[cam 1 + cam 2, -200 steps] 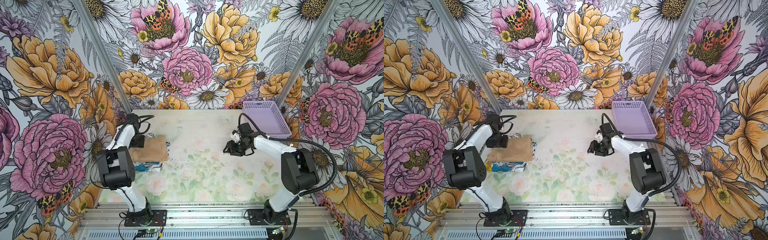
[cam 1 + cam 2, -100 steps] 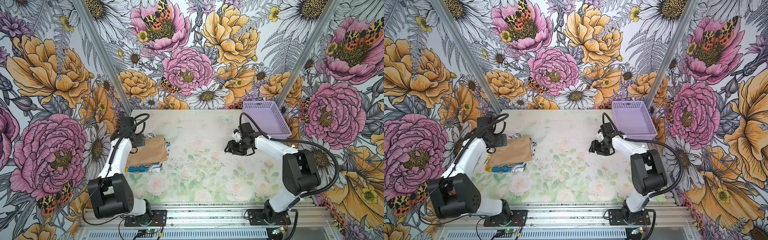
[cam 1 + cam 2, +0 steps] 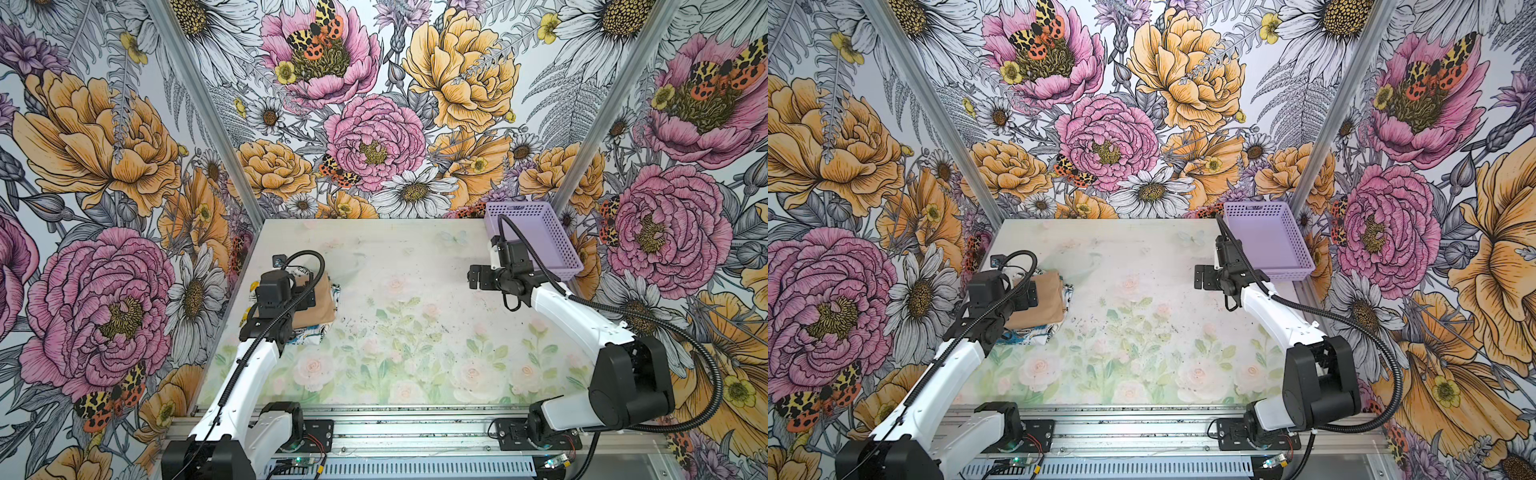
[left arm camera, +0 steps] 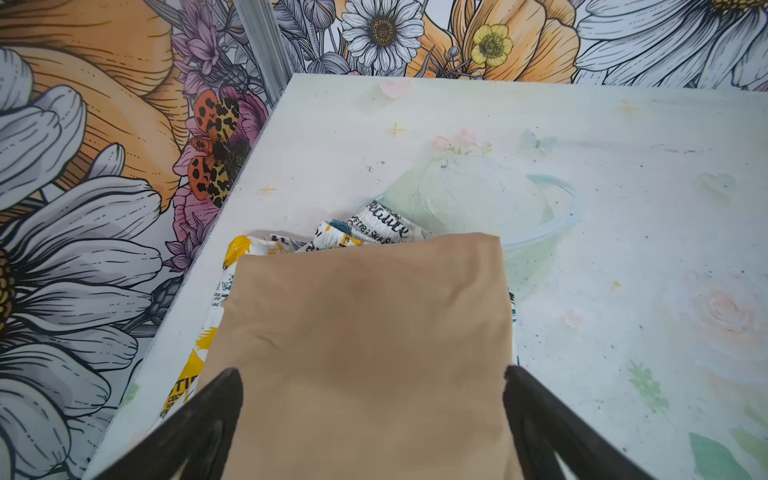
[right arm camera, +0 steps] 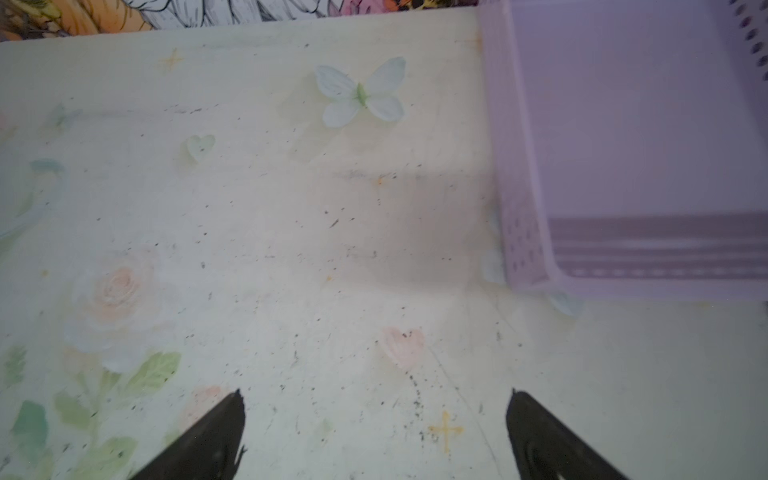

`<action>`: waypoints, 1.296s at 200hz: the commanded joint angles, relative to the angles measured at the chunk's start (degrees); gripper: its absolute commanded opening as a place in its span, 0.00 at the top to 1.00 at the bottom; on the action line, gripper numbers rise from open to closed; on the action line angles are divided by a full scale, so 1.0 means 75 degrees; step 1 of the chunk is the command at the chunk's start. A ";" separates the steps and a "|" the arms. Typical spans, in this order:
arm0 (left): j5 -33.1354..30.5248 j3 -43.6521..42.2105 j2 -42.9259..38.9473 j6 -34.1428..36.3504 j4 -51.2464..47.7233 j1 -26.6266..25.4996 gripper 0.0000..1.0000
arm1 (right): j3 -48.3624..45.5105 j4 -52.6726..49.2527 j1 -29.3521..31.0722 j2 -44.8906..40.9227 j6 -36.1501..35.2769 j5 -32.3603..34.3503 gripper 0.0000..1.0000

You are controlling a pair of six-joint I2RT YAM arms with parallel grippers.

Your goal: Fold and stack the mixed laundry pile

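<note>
Nearest me, the counter point(image 3: 415, 374) lies bare between the two arm bases. A little further in, at about 9 o'clock on the counter, sits the laundry. The tan garment point(image 4: 365, 316) lies folded flat on top of the printed garment point(image 4: 382, 226), so I judge the job close to done.

My left tool point(image 4: 372, 374) hangs over the near part of the tan fold, jaws wide and nothing between them. I cannot tell whether the fingertips brush the cloth. The step in hand, as I read it, is getting clear of the stack without spoiling it. I want to lift straight up before pulling back toward 6 o'clock, since a fingertip dragging across that smooth tan top could slide it off the layer below.

The printed cloth bunches out from under the tan at its 12 o'clock edge, and shows at 6 and 3 o'clock in both top views. If I tidy it, I should pinch only that loose printed hem and tuck it under.

Further off, at roughly 2 o'clock, my right tool point(image 5: 375, 394) hovers wide and empty over bare counter, well apart from the stack; I would leave it out of this. Farthest, at 1 o'clock, the lavender basket point(image 3: 571, 266) stands with nothing in it that I can see.
</note>
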 commanded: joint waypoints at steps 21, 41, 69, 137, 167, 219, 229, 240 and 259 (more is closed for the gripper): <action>0.0333 -0.0595 0.0589 0.0223 0.2415 0.0049 0.01 | -0.1541 0.3675 -0.0366 0.0223 -0.1029 0.1468 0.00; 0.0184 -0.0991 0.0871 0.0287 0.3448 -0.0005 0.01 | -0.2062 0.4760 -0.0430 0.0544 -0.1326 0.1743 0.00; 0.0148 -0.1431 0.1137 0.0305 0.4666 0.0005 0.01 | -0.2774 0.6135 -0.0623 0.0737 -0.1508 0.1664 0.00; 0.0614 -0.2006 0.2506 -0.0006 0.7496 0.0011 0.01 | -0.3994 0.8330 -0.0993 0.0629 -0.1277 0.1320 0.00; 0.0481 -0.2084 0.3299 -0.0053 0.8512 -0.0020 0.01 | -0.4589 0.9576 -0.1110 0.0852 -0.1188 0.1166 0.00; 0.0385 -0.2183 0.4006 -0.0175 0.9328 0.0018 0.01 | -0.4683 0.9788 -0.1046 0.0928 -0.1249 0.1216 0.00; 0.0354 -0.2201 0.4058 -0.0188 0.9393 0.0027 0.01 | -0.4691 0.9856 -0.1040 0.0954 -0.1281 0.1219 0.00; 0.0342 -0.2207 0.4083 -0.0191 0.9424 0.0037 0.01 | -0.4691 0.9811 -0.1045 0.0946 -0.1259 0.1216 0.00; 0.0348 -0.2207 0.4107 -0.0199 0.9444 0.0062 0.01 | -0.4691 0.9824 -0.1046 0.0947 -0.1265 0.1217 0.00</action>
